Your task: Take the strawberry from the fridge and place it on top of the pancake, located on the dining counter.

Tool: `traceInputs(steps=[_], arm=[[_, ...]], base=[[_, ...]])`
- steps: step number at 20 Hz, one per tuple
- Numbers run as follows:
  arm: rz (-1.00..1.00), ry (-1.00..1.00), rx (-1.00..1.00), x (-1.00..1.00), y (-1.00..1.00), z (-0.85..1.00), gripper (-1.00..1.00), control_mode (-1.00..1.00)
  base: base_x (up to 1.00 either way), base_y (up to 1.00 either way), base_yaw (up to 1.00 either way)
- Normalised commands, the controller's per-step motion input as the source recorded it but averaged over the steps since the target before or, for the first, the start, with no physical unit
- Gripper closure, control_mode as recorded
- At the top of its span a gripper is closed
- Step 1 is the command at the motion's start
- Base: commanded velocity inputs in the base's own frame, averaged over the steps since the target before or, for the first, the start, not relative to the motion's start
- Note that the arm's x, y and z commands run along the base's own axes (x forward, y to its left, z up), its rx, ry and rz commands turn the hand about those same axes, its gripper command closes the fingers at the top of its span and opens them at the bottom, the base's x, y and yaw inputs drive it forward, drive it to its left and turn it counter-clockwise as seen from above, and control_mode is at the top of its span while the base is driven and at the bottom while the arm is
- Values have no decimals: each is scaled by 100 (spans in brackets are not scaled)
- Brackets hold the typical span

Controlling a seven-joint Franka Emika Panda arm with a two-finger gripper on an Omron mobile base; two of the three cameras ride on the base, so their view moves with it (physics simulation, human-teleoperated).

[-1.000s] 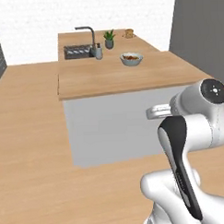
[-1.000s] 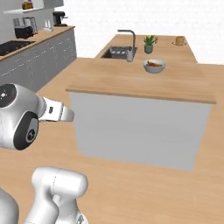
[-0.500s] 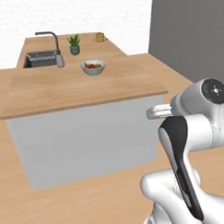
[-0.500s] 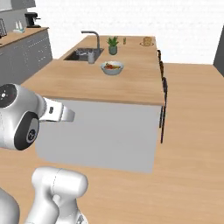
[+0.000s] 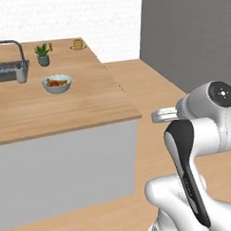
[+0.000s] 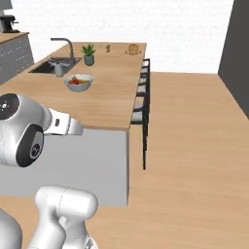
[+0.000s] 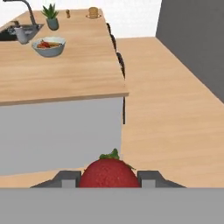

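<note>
A red strawberry (image 7: 109, 172) with a small green top sits between my gripper's (image 7: 109, 178) two dark fingertips (image 7: 68, 179), and the gripper is shut on it. The hand is held in the air short of the dining counter (image 7: 65, 74), facing its near white end. The pancake (image 7: 92, 12) is a small tan stack at the counter's far end, also seen in the base views (image 5: 77, 44) (image 6: 133, 48). A tall matte grey face (image 5: 190, 38) rises at the right; no doors or handles show, so I cannot tell whether it is the fridge.
On the counter stand a grey bowl of food (image 5: 57, 84), a sink with a tap (image 5: 10, 50) and a potted plant (image 6: 88, 53). Dark stools (image 6: 143, 112) line the counter's right side. Wood floor (image 6: 194, 146) stretches to the right.
The whole picture has shifted: the base has moved, so the counter now lies further left and the grey face at the right has grown. The arm's pose over the base looks unchanged.
</note>
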Motion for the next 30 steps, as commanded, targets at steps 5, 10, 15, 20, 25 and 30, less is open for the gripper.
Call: traceInputs(steps=[5, 10, 15, 20, 25, 30], arm=[[0, 0, 0, 0, 0, 0, 100, 100], [0, 0, 0, 0, 0, 0, 100, 100], [0, 0, 0, 0, 0, 0, 100, 100], [0, 0, 0, 0, 0, 0, 100, 100], [0, 0, 0, 0, 0, 0, 100, 100], [0, 0, 0, 0, 0, 0, 100, 100]], base=[[79, -100, -1], [76, -100, 0], [74, -100, 0], [80, -88, 0], [98, -46, 5], [100, -15, 22]])
